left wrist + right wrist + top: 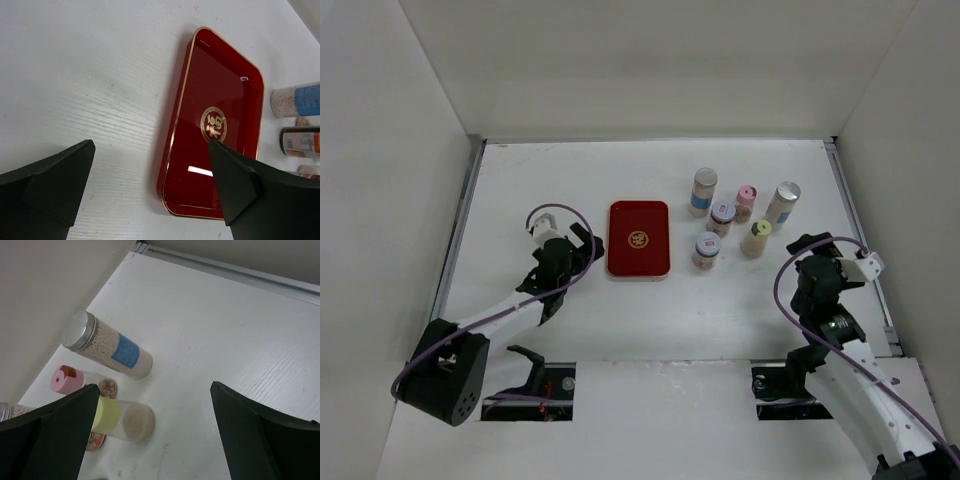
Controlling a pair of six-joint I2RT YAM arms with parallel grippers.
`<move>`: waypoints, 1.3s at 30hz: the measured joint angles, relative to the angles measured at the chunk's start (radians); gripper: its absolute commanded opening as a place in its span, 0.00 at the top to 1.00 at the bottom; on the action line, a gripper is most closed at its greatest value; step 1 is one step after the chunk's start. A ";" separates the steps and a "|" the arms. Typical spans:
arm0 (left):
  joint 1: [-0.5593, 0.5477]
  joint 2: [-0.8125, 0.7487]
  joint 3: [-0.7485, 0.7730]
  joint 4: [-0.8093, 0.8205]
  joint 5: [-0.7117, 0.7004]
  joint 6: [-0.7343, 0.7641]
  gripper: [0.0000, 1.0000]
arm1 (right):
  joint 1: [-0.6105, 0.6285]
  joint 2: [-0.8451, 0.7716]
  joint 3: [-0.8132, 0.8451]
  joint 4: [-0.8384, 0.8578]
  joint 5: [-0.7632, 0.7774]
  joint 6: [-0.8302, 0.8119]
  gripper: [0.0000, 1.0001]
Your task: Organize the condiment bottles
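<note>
Six condiment bottles stand grouped right of the red tray [639, 239]: a grey-capped blue-labelled one [703, 190], a blue-grey-capped jar [722, 215], a pink-capped one [745, 201], a tall silver-capped one [783, 202], a yellowish-capped one [757, 237] and another blue-grey-capped jar [707, 249]. My left gripper [583, 243] is open and empty just left of the tray [220, 100]. My right gripper [806, 248] is open and empty, right of the yellowish-capped bottle [122, 419]. The right wrist view also shows the silver-capped bottle [107, 345] and the pink-capped one [65, 380].
White walls close in the table on the left, back and right. A metal rail [840, 190] runs along the right edge close to the silver-capped bottle. Several bottles [297, 100] show beyond the tray in the left wrist view.
</note>
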 measured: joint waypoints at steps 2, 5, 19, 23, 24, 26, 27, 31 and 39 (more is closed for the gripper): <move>0.000 -0.011 0.000 0.002 0.000 0.000 0.00 | 0.000 0.000 0.000 0.000 0.000 0.000 0.00; -0.006 -0.018 0.000 0.010 -0.001 0.000 0.00 | 0.000 0.003 0.000 0.000 0.001 -0.001 0.00; -0.055 -0.019 -0.053 0.141 -0.002 0.000 0.00 | 0.238 0.240 0.131 0.159 -0.040 -0.214 0.65; -0.067 -0.018 -0.065 0.176 -0.003 0.000 0.00 | 0.261 0.363 0.217 0.214 -0.129 -0.279 0.94; -0.068 -0.017 -0.065 0.183 -0.003 0.000 0.00 | 0.267 0.400 0.253 0.211 -0.152 -0.292 0.89; -0.072 -0.014 -0.065 0.196 -0.003 0.000 0.00 | 0.277 0.481 0.335 0.206 -0.188 -0.319 0.73; -0.073 -0.009 -0.065 0.206 -0.004 0.000 0.00 | 0.277 0.525 0.383 0.204 -0.204 -0.340 0.60; -0.077 0.031 -0.065 0.236 -0.001 -0.003 0.00 | 0.273 0.694 0.548 0.206 -0.269 -0.418 0.23; -0.083 0.056 -0.065 0.259 0.009 -0.016 0.00 | 0.209 1.034 0.834 0.150 -0.393 -0.529 0.03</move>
